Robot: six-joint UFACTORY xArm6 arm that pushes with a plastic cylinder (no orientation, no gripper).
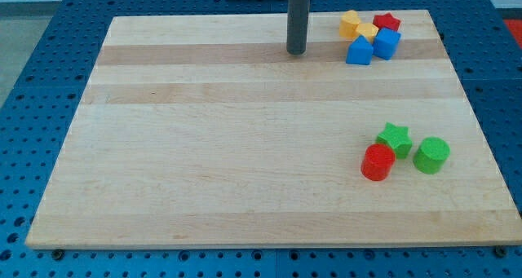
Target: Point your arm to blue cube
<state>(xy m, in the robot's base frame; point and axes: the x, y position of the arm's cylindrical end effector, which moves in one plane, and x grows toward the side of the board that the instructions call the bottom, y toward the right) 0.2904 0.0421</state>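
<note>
The blue cube [387,43] sat near the view's top right corner of the wooden board [245,147], packed into a little cluster. A blue triangular block [358,51] touched it on the left, a red star [387,22] lay just above, and two yellow blocks [351,23] [367,32] crowded in at the upper left. The tip [296,52] of the rod stood well left of that cluster, touching nothing and holding nothing; there were no fingers on it. Down at the lower right, a green star [395,139], a green cylinder [431,155] and a red cylinder [378,162] huddled together.
</note>
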